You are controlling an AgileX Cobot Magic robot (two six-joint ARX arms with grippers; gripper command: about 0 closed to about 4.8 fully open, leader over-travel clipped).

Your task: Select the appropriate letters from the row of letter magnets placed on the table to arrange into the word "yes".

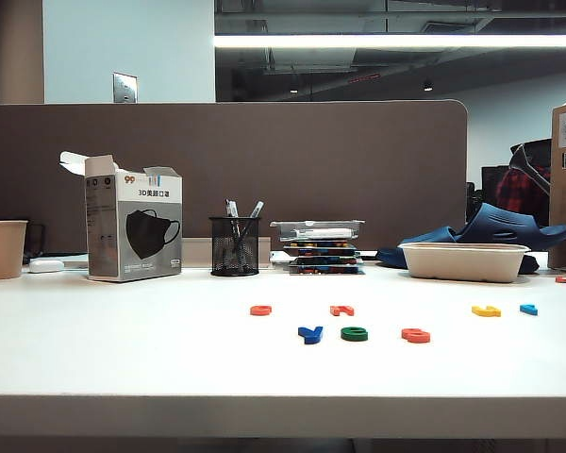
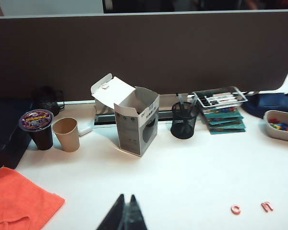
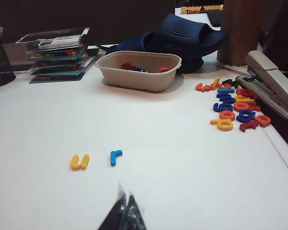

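On the white table (image 1: 123, 349) a dark blue Y (image 1: 310, 333), a green round letter (image 1: 354, 333) and an orange-red letter (image 1: 415, 335) lie side by side in a front line. Behind them lie two more orange-red letters (image 1: 260, 310) (image 1: 341, 310), a yellow one (image 1: 486, 310) and a light blue one (image 1: 528, 309). Neither arm shows in the exterior view. My left gripper (image 2: 127, 197) is shut and empty above bare table, with two orange-red letters (image 2: 235, 209) off to its side. My right gripper (image 3: 125, 191) is shut and empty, short of the yellow letter (image 3: 79, 162) and the light blue letter (image 3: 115, 157).
A mask box (image 1: 132, 231), a mesh pen holder (image 1: 235, 247), a paper cup (image 1: 3, 248), stacked trays (image 1: 318, 247) and a beige bowl (image 1: 464, 260) line the back. An orange cloth (image 2: 19, 201) lies at the left. Spare letters (image 3: 235, 105) and a stapler (image 3: 271, 86) sit at the right.
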